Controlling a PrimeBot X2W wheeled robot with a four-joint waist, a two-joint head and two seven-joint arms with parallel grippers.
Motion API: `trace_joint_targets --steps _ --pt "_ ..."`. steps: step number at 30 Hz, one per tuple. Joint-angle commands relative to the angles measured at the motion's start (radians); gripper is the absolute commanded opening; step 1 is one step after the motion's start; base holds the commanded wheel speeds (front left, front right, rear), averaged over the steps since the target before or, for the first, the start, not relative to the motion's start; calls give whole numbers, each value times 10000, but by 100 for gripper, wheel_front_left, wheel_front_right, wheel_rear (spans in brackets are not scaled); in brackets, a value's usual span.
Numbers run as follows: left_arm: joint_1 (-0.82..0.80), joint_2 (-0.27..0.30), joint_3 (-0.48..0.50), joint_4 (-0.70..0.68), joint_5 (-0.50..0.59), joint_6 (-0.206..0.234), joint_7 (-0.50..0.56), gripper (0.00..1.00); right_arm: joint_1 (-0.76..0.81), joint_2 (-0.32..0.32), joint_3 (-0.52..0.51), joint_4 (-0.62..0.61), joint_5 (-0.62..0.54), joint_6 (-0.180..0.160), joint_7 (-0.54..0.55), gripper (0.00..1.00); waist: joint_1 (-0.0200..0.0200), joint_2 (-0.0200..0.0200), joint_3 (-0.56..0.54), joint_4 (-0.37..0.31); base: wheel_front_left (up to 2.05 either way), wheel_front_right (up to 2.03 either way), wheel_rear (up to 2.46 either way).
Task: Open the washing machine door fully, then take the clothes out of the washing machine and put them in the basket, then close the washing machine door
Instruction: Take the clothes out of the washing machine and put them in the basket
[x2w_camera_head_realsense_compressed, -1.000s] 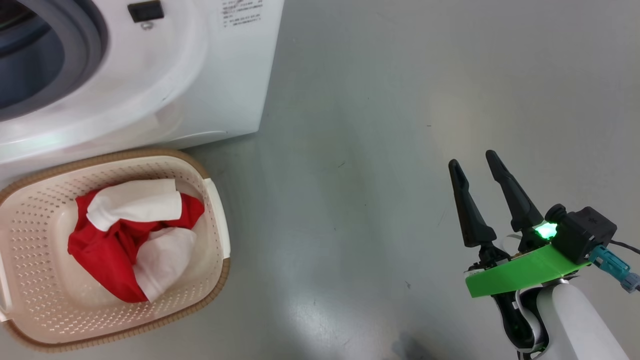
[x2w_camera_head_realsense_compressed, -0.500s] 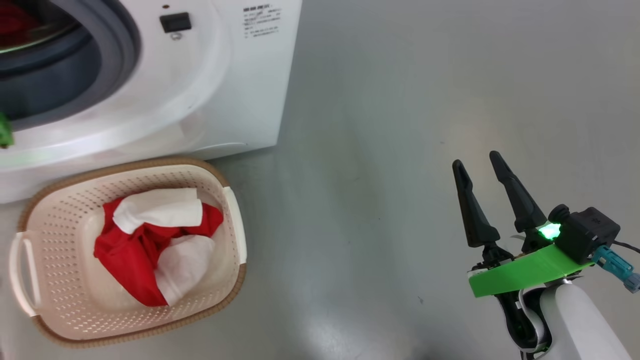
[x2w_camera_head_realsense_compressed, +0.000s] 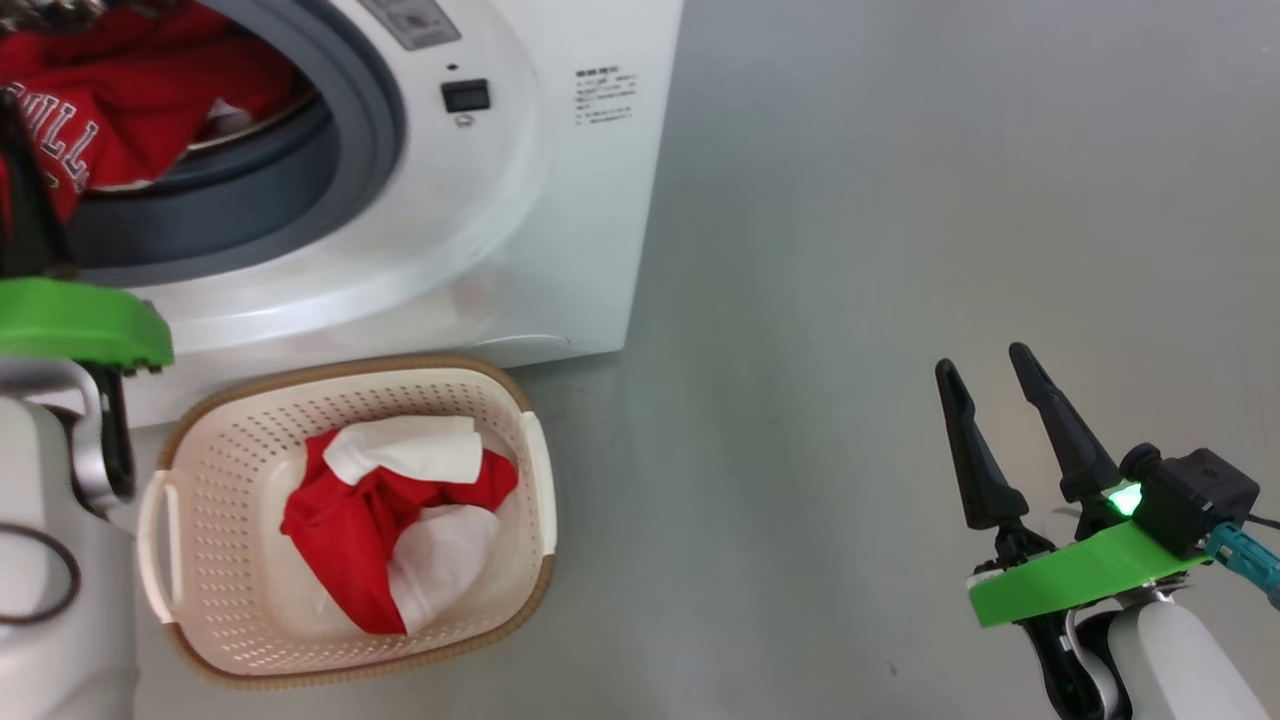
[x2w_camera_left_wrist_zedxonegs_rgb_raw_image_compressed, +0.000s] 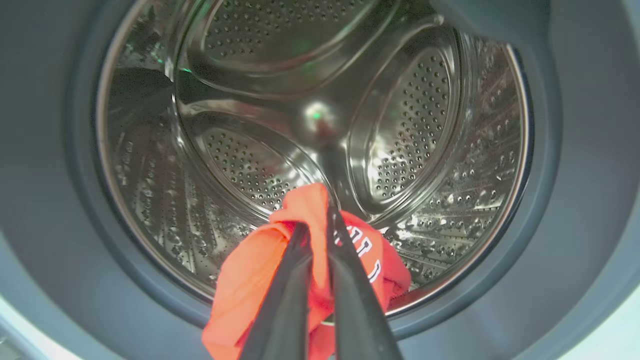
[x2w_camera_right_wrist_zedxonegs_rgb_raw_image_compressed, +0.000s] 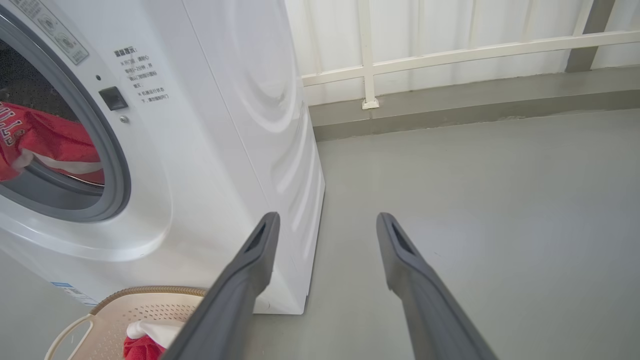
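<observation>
You had the washing machine (x2w_camera_head_realsense_compressed: 560, 200) standing on the grey floor with its mouth open toward the robot, so the drum could be reached straight in. The basket (x2w_camera_head_realsense_compressed: 345, 372) sat on the floor just below and in front of that mouth. I'd judge it was near enough that a garment pulled out had little way to travel. One bundle of the clothes (x2w_camera_head_realsense_compressed: 390, 520), red with white panels, lay inside the basket. Another red garment (x2w_camera_left_wrist_zedxonegs_rgb_raw_image_compressed: 250, 280) with white lettering hung at the lower lip of the drum, draped over the grey seal. Your left gripper (x2w_camera_left_wrist_zedxonegs_rgb_raw_image_compressed: 316, 220) reached into the drum, and its fingers (x2w_camera_left_wrist_zedxonegs_rgb_raw_image_compressed: 285, 285) were pinched together on a raised fold of that garment. The cloth bunched between and around them, its peak poking just past the tips. Your right gripper (x2w_camera_head_realsense_compressed: 980, 360) hung well apart over bare floor, to the right of the machine, its fingers spread wide and holding nothing, presumably to keep clear of the working arm.
</observation>
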Motion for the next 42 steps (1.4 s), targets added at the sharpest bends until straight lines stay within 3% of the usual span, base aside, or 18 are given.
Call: trace_joint_targets --steps 1,15,22,32,42 --pt "345 296 330 -646 3 -96 -86 0 206 -114 118 -218 -60 63 -65 100 0 -1 -362 350 0 0 0" --pt "2023 -529 552 -4483 503 -318 -87 0 506 -189 -54 -262 -75 63 -65 100 0 -1 -701 765 0 0 0" --pt "2711 -877 471 -5684 649 -414 -87 0 533 -211 -64 -315 -67 63 -65 100 0 -1 -658 792 0 0 0" --pt "3881 -1280 378 -5656 616 -348 -87 0 394 -186 -15 -372 -66 63 -65 100 0 -1 -274 684 0 0 0" --pt "4230 -1525 169 -3782 592 -415 -87 0 -7 -126 73 -424 -41 63 -65 100 0 -1 494 577 0 0 0"
